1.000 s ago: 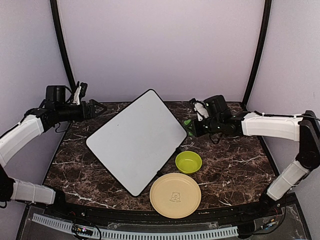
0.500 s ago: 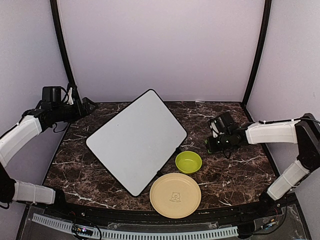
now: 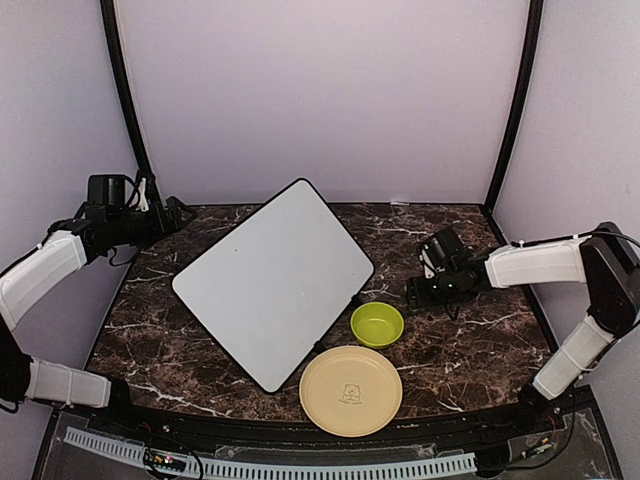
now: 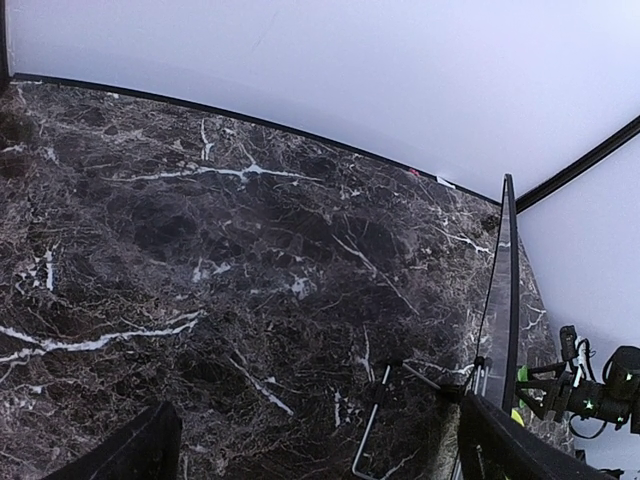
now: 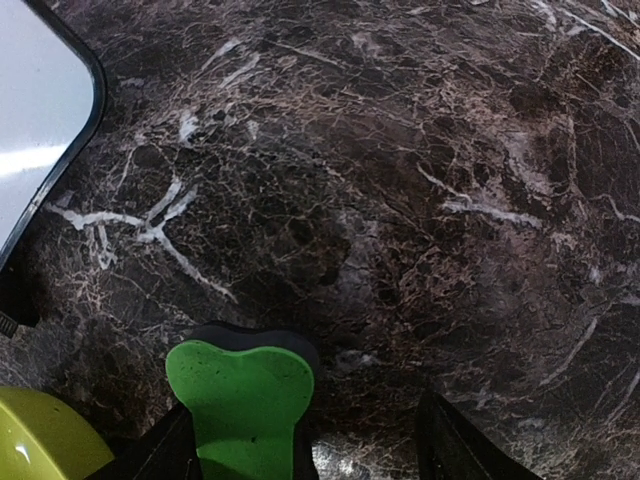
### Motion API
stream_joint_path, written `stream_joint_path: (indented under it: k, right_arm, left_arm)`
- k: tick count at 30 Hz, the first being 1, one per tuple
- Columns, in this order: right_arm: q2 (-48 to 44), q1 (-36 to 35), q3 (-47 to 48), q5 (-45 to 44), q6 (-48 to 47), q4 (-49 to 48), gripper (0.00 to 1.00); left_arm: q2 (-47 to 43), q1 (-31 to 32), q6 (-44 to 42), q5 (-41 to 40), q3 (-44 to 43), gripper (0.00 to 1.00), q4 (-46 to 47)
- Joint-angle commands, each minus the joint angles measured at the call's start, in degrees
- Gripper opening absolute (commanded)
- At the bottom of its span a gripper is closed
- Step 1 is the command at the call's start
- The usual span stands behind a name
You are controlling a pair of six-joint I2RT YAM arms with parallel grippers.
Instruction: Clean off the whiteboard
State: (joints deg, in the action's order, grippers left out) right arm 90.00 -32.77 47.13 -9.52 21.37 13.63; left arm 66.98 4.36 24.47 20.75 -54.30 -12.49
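Note:
The whiteboard (image 3: 272, 280) leans tilted on a wire stand in the middle of the marble table, and its face looks blank. The left wrist view catches it edge-on (image 4: 509, 290); its corner shows in the right wrist view (image 5: 35, 110). My right gripper (image 3: 415, 293) hangs low over the table to the right of the board, jaws open (image 5: 310, 455). A green-topped eraser with a black base (image 5: 245, 400) stands on the table between the fingers, against the left one and apart from the right. My left gripper (image 3: 178, 211) is open (image 4: 320, 465) at the far left, clear of the board.
A lime-green bowl (image 3: 377, 324) sits just left of my right gripper, with its rim in the right wrist view (image 5: 40, 440). A round beige plate (image 3: 350, 390) lies at the front edge. The board's wire stand (image 4: 375, 420) rests behind the board.
My right gripper moved from the board's right corner out to the right and down to the table, then opened and let go of the eraser. My left arm drew back to the left.

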Motion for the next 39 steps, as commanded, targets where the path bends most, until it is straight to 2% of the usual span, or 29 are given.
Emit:
stream_joint_path:
  k: [1, 6, 10, 13, 15, 17, 20, 25, 32, 37, 39]
  right_arm:
    - [-1.77, 0.45, 1.98, -1.23, -0.08, -0.04, 0.73]
    - [-4.25, 2.02, 0.58, 1.02, 0.89, -1.12, 0.74]
    - [-7.34, 6.35, -2.24, 8.35, 2.43, -4.87, 0.73]
    - [-5.12, 5.81, 1.49, 2.73, -0.17, 1.75, 0.73]
    - [-3.67, 4.20, 2.09, -0.89, -1.94, 3.25, 0.80]
    - [-1.94, 2.38, 3.62, -4.95, -2.95, 6.28, 0.82]
    - [-4.58, 2.75, 0.98, 2.09, -2.10, 0.73, 0.84]
    - [-6.26, 2.73, 1.96, 2.97, -2.90, -0.22, 0.84]
    - [-10.61, 3.10, 4.33, 5.66, -4.99, -0.34, 0.81]
    - [-13.55, 8.22, 7.08, 14.26, -5.71, -1.58, 0.85]
    - [-15.32, 10.94, 6.87, 17.29, -5.36, -2.87, 0.91]
  left_arm:
    - [0.30, -0.10, 0.05, 1.51, 0.51, 0.99, 0.72]
    - [0.14, -0.09, -0.37, 1.60, 0.46, 0.99, 0.58]
    - [0.25, -0.07, -1.16, 1.84, 0.04, 0.99, -0.04]
    - [0.05, -0.14, -1.49, 1.94, 0.09, 0.99, -0.24]
    - [0.04, -0.08, -1.52, 2.00, 0.42, 0.99, -0.04]
    - [0.34, -0.13, -1.72, 2.27, 0.50, 0.99, -0.04]
    - [-0.07, -0.08, -2.36, 3.45, 0.42, 0.99, 0.80]
    - [-1.05, 0.15, -5.35, 4.64, -1.79, 0.99, -0.28]
    - [-0.83, 0.17, -7.97, 1.34, -5.16, 0.99, -5.21]
    - [3.41, -1.14, -5.89, 1.75, -7.14, 0.99, -8.86]
    - [3.54, -1.65, -4.20, -0.10, -6.43, 0.99, -9.05]
